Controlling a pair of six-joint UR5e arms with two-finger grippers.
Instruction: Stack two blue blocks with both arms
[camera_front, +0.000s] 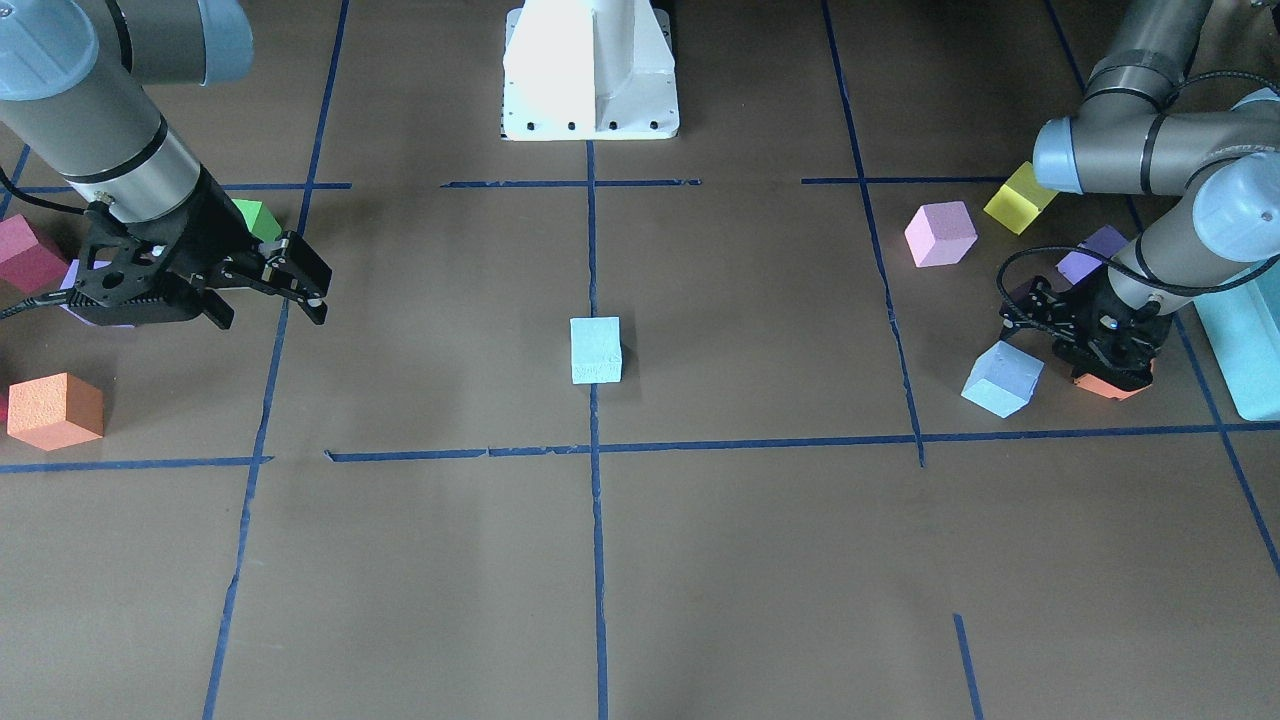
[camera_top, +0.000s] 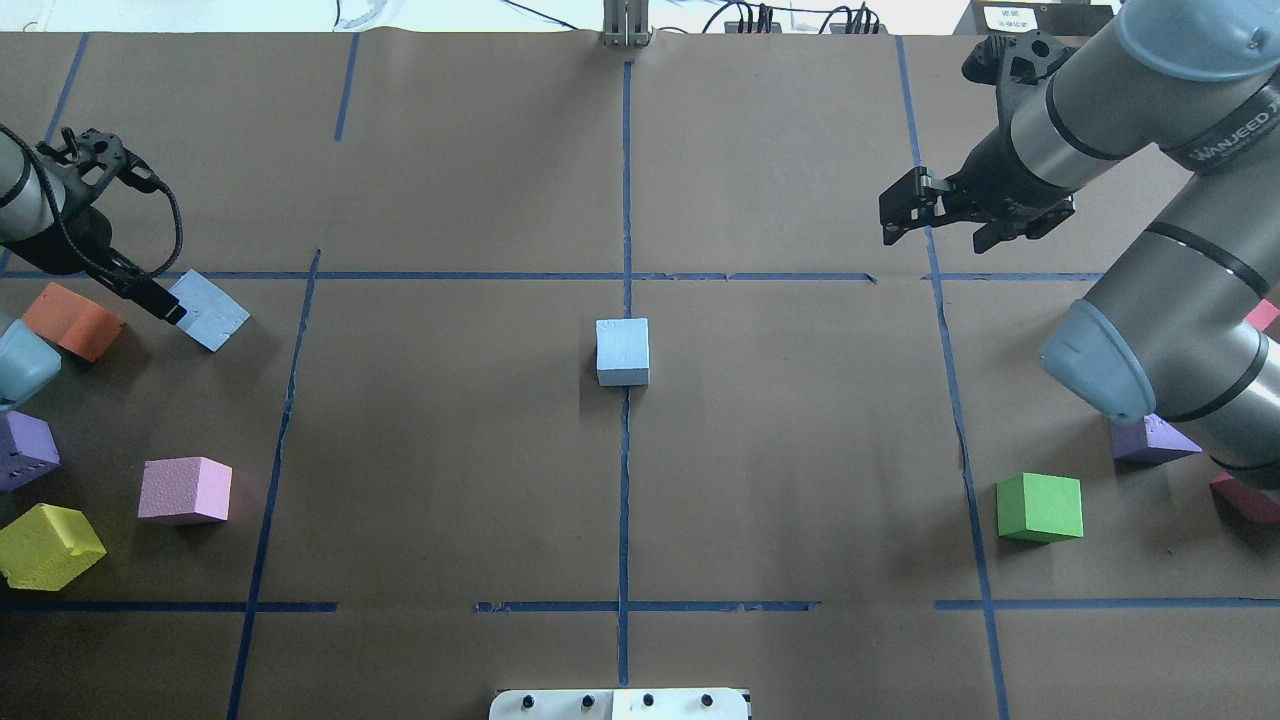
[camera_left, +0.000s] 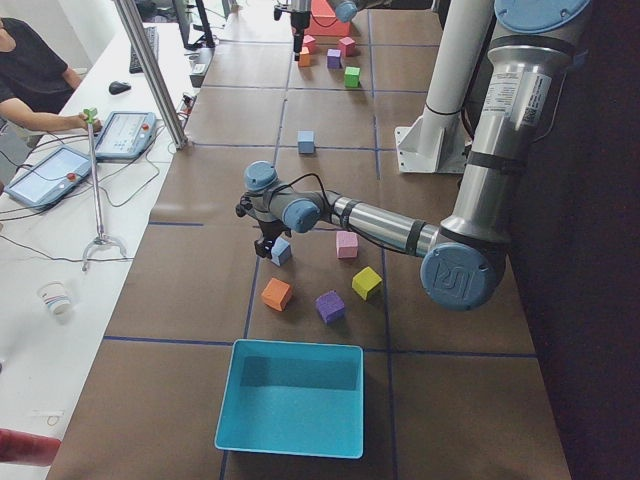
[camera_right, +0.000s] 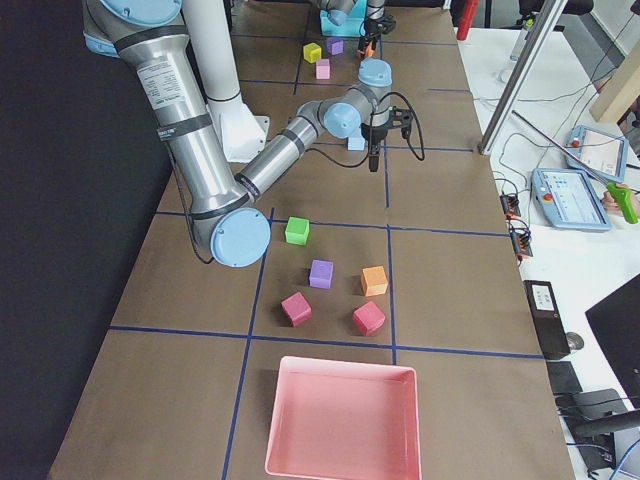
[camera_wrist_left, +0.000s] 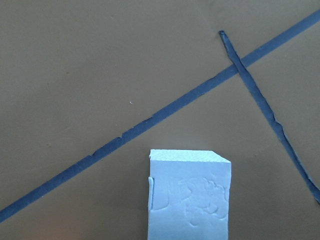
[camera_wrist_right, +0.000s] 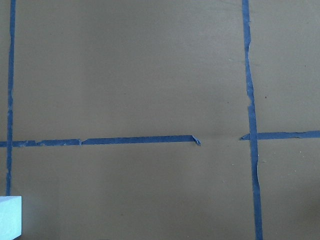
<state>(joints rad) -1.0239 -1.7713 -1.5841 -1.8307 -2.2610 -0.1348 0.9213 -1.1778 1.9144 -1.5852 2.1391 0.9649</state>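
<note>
One pale blue block (camera_top: 622, 352) sits at the table's centre on the blue tape line; it also shows in the front view (camera_front: 596, 350), and its corner shows in the right wrist view (camera_wrist_right: 10, 217). The second blue block (camera_top: 208, 310) lies at the far left, turned at an angle. My left gripper (camera_top: 160, 300) is low beside it, its fingers clear of the block. The block fills the bottom of the left wrist view (camera_wrist_left: 190, 197). That gripper is open. My right gripper (camera_top: 935, 228) is open and empty, above the table right of centre.
Orange (camera_top: 72, 320), purple (camera_top: 25, 450), pink (camera_top: 185, 490) and yellow (camera_top: 48, 545) cubes lie around the left arm. Green (camera_top: 1040, 507), purple (camera_top: 1150, 440) and red (camera_top: 1245, 500) cubes lie under the right arm. A teal box (camera_left: 290, 398) and a pink tray (camera_right: 340, 420) stand at the table's ends.
</note>
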